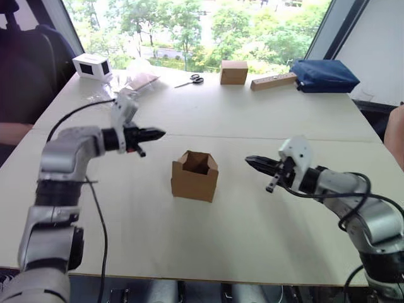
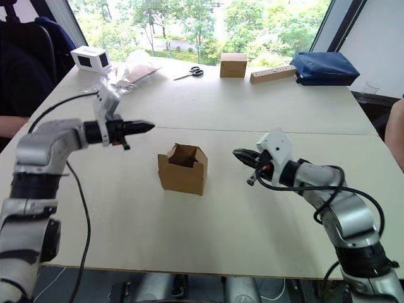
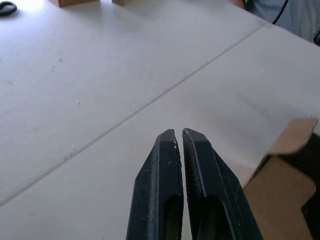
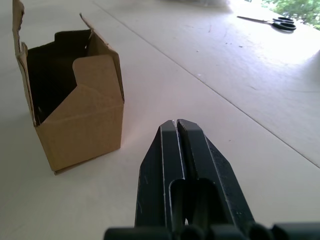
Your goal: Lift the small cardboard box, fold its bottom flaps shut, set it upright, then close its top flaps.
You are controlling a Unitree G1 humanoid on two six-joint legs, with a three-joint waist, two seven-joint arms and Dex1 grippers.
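Observation:
The small cardboard box stands upright on the white table, midway between my two grippers, its top end open. Its top flaps stand up around the dark opening, one of them a tongue with tapered corners leaning inward. My left gripper hovers above and to the left of the box, shut and holding nothing, its fingertips pressed together. To the right of the box, at about its height, my right gripper is shut as well, apart from the cardboard.
At the table's far edge lie a cube-like brown box, a long wooden block, a blue bag, scissors, a clear plastic bag and a white box with a dark face. A person's arm shows at the right edge.

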